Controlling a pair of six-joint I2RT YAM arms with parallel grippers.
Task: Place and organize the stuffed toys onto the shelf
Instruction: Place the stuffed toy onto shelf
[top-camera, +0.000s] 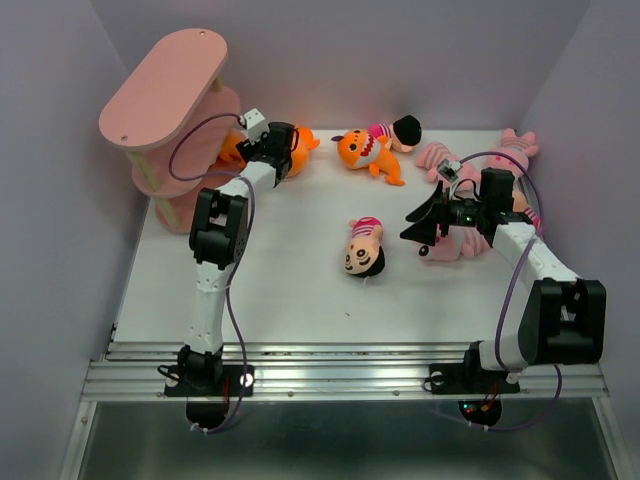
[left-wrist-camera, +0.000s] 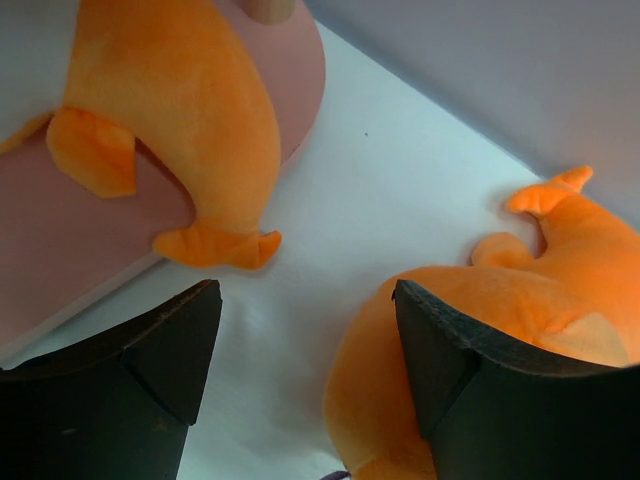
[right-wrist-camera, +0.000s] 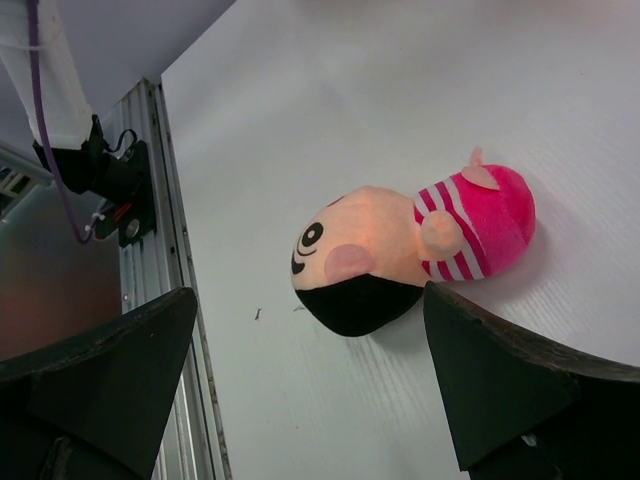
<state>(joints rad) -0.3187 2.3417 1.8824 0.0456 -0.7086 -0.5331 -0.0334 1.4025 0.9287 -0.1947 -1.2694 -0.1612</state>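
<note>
The pink shelf (top-camera: 165, 85) stands at the back left. One orange stuffed toy (left-wrist-camera: 180, 120) lies on its lowest board (left-wrist-camera: 60, 250). A second orange toy (left-wrist-camera: 500, 330) rests on the table just right of the shelf, against the right finger of my left gripper (left-wrist-camera: 305, 340), whose jaws stand wide apart. In the top view, my left gripper (top-camera: 278, 150) hovers between the shelf and this toy (top-camera: 305, 140). My right gripper (right-wrist-camera: 310, 340) is open to the right of a black-haired doll (right-wrist-camera: 400, 250) lying face up mid-table (top-camera: 365, 248).
Another orange toy (top-camera: 362, 152) and a second doll (top-camera: 395, 130) lie at the back centre. Pink striped animals (top-camera: 515, 150) are piled at the back right, behind my right arm. The table's metal front rail (right-wrist-camera: 170, 250) runs along the front edge.
</note>
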